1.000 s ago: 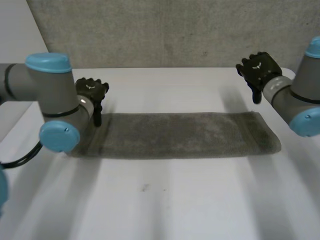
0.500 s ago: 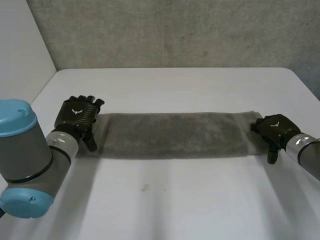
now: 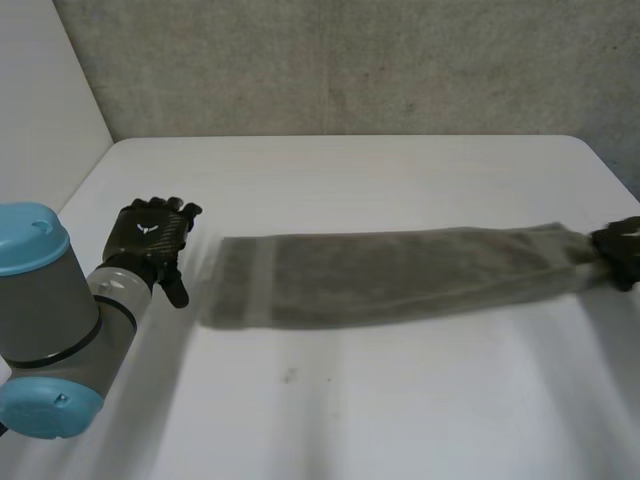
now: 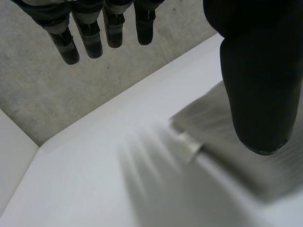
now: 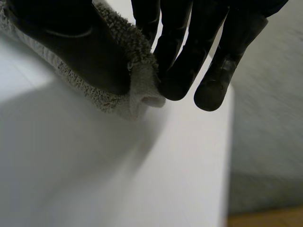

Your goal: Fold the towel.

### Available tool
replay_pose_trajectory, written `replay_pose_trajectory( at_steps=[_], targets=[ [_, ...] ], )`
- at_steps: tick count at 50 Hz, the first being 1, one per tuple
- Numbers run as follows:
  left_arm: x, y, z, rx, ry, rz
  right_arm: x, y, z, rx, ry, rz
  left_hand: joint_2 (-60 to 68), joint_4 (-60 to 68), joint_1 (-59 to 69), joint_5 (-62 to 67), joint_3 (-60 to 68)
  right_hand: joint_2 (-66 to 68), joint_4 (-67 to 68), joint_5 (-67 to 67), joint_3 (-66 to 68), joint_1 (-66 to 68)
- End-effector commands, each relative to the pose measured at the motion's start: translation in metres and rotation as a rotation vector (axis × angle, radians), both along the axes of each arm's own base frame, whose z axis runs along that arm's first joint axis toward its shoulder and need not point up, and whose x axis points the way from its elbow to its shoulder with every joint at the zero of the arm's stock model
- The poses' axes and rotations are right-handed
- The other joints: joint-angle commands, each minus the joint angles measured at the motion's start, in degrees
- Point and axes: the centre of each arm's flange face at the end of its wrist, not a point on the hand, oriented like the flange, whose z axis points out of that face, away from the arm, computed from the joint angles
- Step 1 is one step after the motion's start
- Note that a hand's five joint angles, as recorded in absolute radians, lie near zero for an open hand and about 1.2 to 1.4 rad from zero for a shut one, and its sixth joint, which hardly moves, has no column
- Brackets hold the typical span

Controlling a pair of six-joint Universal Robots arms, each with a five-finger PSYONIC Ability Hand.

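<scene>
My right hand (image 3: 620, 252) pinches the towel (image 3: 400, 280) by one end; my left hand (image 3: 150, 232) is empty, fingers straight. Recommended: carry the end across level, edges aligned.

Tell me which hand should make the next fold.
Right. The right hand already pinches one end of the towel; the left hand is open beside the other end, holding nothing.

a white table (image 3: 330, 420) before a grey concrete wall (image 3: 350, 60)

Right hand (image 3: 619, 250) dragged towel (image 3: 400, 280) rightward; left hand (image 3: 149, 233) now clear of its end.
</scene>
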Motion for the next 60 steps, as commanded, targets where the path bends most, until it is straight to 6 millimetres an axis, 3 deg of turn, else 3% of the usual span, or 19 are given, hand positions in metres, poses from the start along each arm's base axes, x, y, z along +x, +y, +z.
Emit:
replay_pose_trajectory(
  at_steps=[1,7,8,9,11,14,16,17,19,22,24,25,29,35,41,43,49,53,60],
  targets=[
    [0.001,-0.001,0.0,0.0,-0.001,0.005,-0.065,-0.02,0.019,-0.062,0.18,-0.099,0.58,0.46,0.09,-1.4,0.46,5.31,3.09,3.69,4.1,5.09],
    [0.004,-0.002,-0.001,0.004,-0.001,0.013,-0.051,-0.024,0.037,-0.082,0.152,-0.077,0.58,0.46,0.09,-1.4,0.46,5.31,3.09,3.69,4.1,5.09],
    [0.004,-0.002,-0.001,0.004,-0.001,0.013,-0.023,-0.021,0.046,-0.105,0.133,-0.021,0.58,0.46,0.09,-1.4,0.46,5.31,3.09,3.69,4.1,5.09],
    [0.005,-0.003,-0.001,0.005,-0.003,0.017,-0.022,-0.021,0.046,-0.105,0.133,-0.021,0.58,0.46,0.09,-1.4,0.46,5.31,3.09,3.69,4.1,5.09],
    [0.007,-0.004,-0.002,0.007,-0.002,0.025,0.044,-0.012,0.067,-0.172,0.083,0.113,0.58,0.46,0.09,-1.4,0.46,5.31,3.09,3.69,4.1,5.09],
    [0.01,-0.006,-0.002,0.005,-0.001,0.034,0.073,-0.005,0.074,-0.194,0.049,0.166,0.58,0.46,0.09,-1.4,0.46,5.31,3.09,3.69,4.1,5.09],
    [0.01,-0.007,-0.002,0.005,-0.001,0.036,0.127,0.013,0.088,-0.235,-0.022,0.254,0.58,0.46,0.09,-1.4,0.46,5.31,3.09,3.69,4.1,5.09],
    [0.012,-0.008,-0.002,0.007,0.0,0.042,0.127,0.013,0.088,-0.235,-0.023,0.254,0.58,0.46,0.09,-1.4,0.46,5.31,3.09,3.69,4.1,5.09],
    [0.013,-0.009,-0.002,0.007,0.001,0.045,0.192,0.044,0.097,-0.279,-0.081,0.39,0.58,0.46,0.09,-1.4,0.46,5.31,3.09,3.69,4.1,5.09],
    [0.014,-0.009,-0.002,0.009,0.001,0.052,0.222,0.061,0.095,-0.287,-0.1,0.461,0.58,0.46,0.09,-1.4,0.46,5.31,3.09,3.69,4.1,5.09],
    [0.015,-0.01,-0.002,0.009,0.001,0.055,0.269,0.098,0.075,-0.246,-0.111,0.594,0.58,0.46,0.09,-1.4,0.46,5.31,3.09,3.69,4.1,5.09],
    [0.016,-0.011,-0.002,0.009,0.001,0.058,0.27,0.098,0.075,-0.246,-0.111,0.595,0.58,0.46,0.09,-1.4,0.46,5.31,3.09,3.69,4.1,5.09],
    [0.017,-0.01,-0.003,0.012,0.0,0.059,0.313,0.152,0.032,-0.142,-0.087,0.752,0.58,0.46,0.09,-1.4,0.46,5.31,3.09,3.69,4.1,5.09],
    [0.019,-0.011,-0.005,0.016,-0.001,0.065,0.331,0.189,-0.007,-0.08,0.013,0.861,0.58,0.46,0.09,-1.4,0.46,5.31,3.09,3.69,4.1,5.09],
    [0.019,-0.011,-0.005,0.016,-0.001,0.065,0.325,0.188,-0.007,-0.078,0.09,0.862,0.58,0.46,0.09,-1.4,0.46,-2.2,-4.42,-3.82,-3.41,-2.42],
    [0.019,-0.011,-0.004,0.015,-0.001,0.064,0.323,0.188,0.009,-0.104,0.069,0.844,0.58,0.46,0.09,-1.4,0.46,-64.69,-66.91,-66.31,-65.9,-64.91],
    [0.017,-0.01,-0.004,0.013,-0.001,0.059,0.309,0.178,0.041,-0.118,-0.049,0.773,0.58,0.46,0.09,-1.4,0.46,-64.69,-66.91,-66.31,-65.9,-64.91],
    [0.017,-0.01,-0.004,0.009,0.001,0.059,0.28,0.163,0.067,-0.121,-0.198,0.665,0.58,0.46,0.09,-1.4,0.46,-64.69,-66.91,-66.31,-65.9,-64.91],
    [0.017,-0.01,-0.004,0.009,0.001,0.058,0.223,0.138,0.05,-0.002,-0.262,0.51,0.58,0.46,0.09,-1.4,0.46,-64.69,-66.91,-66.31,-65.9,-64.91]
  ],
)
